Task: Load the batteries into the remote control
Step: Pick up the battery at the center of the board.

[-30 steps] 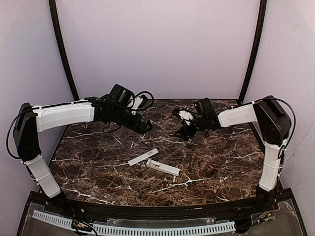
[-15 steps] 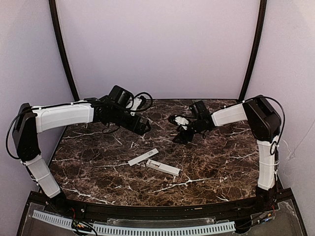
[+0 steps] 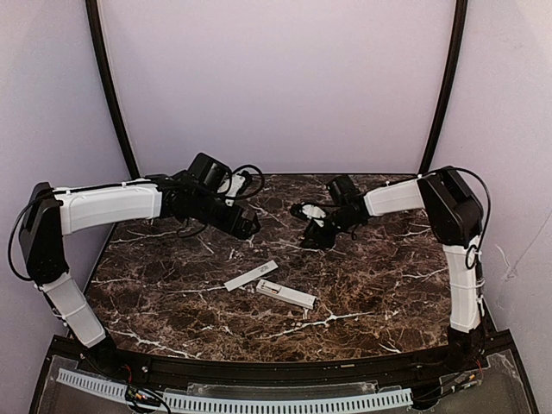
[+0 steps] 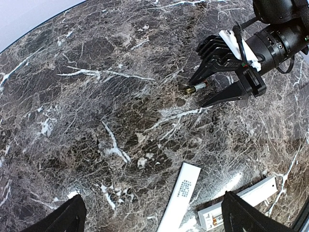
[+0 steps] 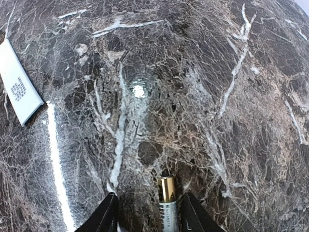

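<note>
Since a second ago, the right gripper (image 5: pixel 149 212) has slid toward the lower left of the overhead view and narrowed. Its black jaws straddle a battery (image 5: pixel 167 205) but are not yet clamped on it. That slim metal cylinder with a brass-coloured cap could roll or squirt free on the glossy, veined marble table (image 3: pixel 388 285) if they close off-centre. The left gripper (image 3: pixel 247 226) hangs wide open, empty. At lower centre lies the white plastic remote control (image 3: pixel 285 294), beside a flat strip (image 3: pixel 251 276).

On a dark marble table (image 3: pixel 172 289), a slim white remote control (image 3: pixel 285 294) is set just before a thin flat white strip (image 3: pixel 251 275).
</note>
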